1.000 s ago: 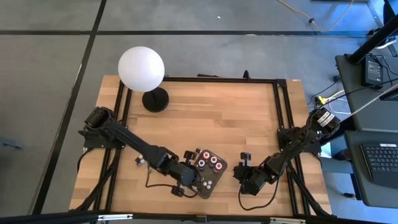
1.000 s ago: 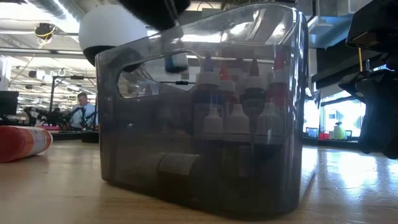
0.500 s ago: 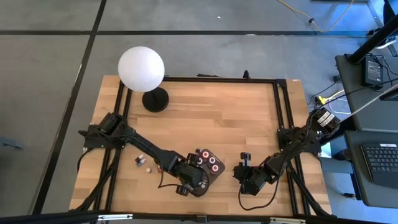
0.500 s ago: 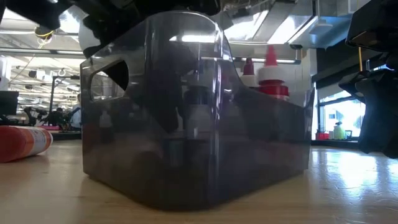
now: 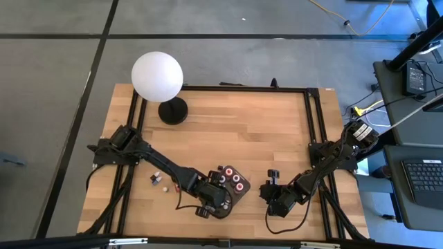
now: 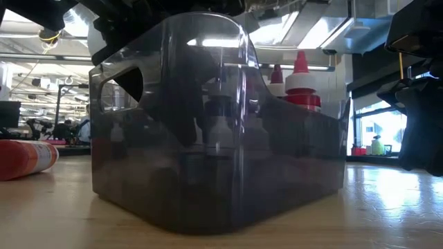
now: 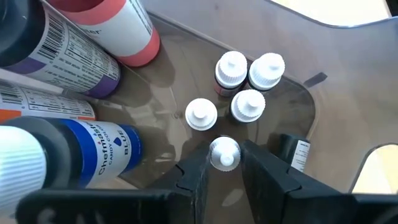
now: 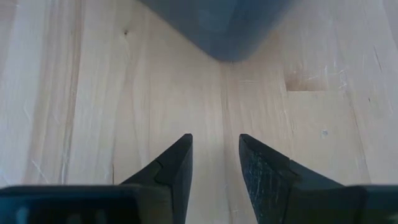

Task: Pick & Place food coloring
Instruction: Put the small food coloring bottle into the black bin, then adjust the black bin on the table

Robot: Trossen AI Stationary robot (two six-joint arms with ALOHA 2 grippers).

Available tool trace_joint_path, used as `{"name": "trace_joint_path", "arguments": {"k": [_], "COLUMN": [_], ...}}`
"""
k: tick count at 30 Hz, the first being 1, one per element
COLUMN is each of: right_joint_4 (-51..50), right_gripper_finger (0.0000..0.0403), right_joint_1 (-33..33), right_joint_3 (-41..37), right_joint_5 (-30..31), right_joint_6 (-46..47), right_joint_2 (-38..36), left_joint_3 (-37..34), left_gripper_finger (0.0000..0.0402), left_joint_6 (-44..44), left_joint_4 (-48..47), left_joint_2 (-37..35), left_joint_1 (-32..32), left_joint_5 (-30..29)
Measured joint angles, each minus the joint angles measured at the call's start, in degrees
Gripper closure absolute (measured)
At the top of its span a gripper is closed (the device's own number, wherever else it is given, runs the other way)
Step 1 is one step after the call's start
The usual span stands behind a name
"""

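Five white-capped food coloring bottles (image 7: 232, 93)

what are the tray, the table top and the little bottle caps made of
Tray: looks like smoky grey translucent plastic, glossy; bottles show through its wall. Table top: pale wood planks, matte, with visible grain and seams. Small bottle caps: probably white moulded plastic, ribbed round the sides.
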Motion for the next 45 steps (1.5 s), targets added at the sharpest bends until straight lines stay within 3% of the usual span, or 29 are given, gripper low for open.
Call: {"name": "trace_joint_path", "arguments": {"k": [15,24,31,39,45], "right_joint_4": [0.0,0.0,0.0,-0.3,-0.5], "right_gripper_finger": [0.0269,0.0269,0.0269,0.0269,0.0269], "right_joint_1": [0.0,0.0,0.0,0.0,-0.1], "right_joint_3": [0.0,0.0,0.0,0.0,0.0], "right_joint_5": [0.0,0.0,0.0,-0.5,-0.4], "right_joint_6": [0.0,0.0,0.0,0.1,0.0], "right_joint_2": [0.0,0.0,0.0,0.0,0.0], "left_joint_3": [0.0,0.4,2.2,1.1,-5.3], "left_gripper_finger": [0.0315,0.0274,0.0265,0.0269,0.0265], "left_joint_6": [-0.8,-0.3,2.2,-17.6,-34.6], "left_joint_4": [-0.4,-0.7,-5.8,-10.6,-6.0], "left_joint_2": [-0.3,-0.9,-7.0,-13.2,-13.2], "left_joint_1": [0.0,0.0,-0.2,-5.7,-12.8], "left_joint_5": [1.5,1.5,1.4,1.3,-3.4]}}
